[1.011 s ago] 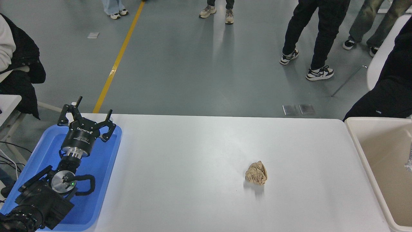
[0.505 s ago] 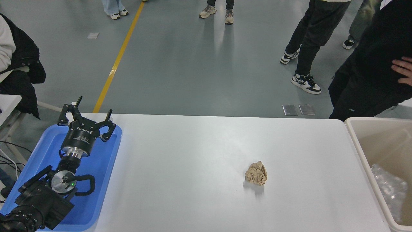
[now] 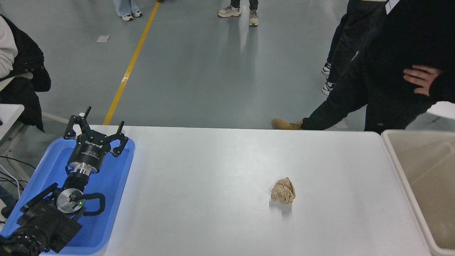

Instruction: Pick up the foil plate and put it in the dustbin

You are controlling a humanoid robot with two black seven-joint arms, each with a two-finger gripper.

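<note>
Head view: black left gripper (image 3: pixel 95 129) parked over the shallow blue plastic tray (image 3: pixel 117 177), fingers spread, holding nothing; right arm out of sight.
No foil plate shows on the white table (image 3: pixel 213 170) or in the visible part of the large beige plastic dustbin (image 3: pixel 401 167). Crumpled brown paper ball (image 3: pixel 283 191) lies mid-table; a person (image 3: pixel 391 71) stands close behind the bin — any reach should wait.

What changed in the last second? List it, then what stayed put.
A crinkled shiny object showed in the large beige plastic dustbin half a second ago; the visible part of the bin no longer shows it. A person in dark clothes moved in behind the table's far right corner. The left hand over the blue plastic tray and the crumpled brown paper ball stayed.
</note>
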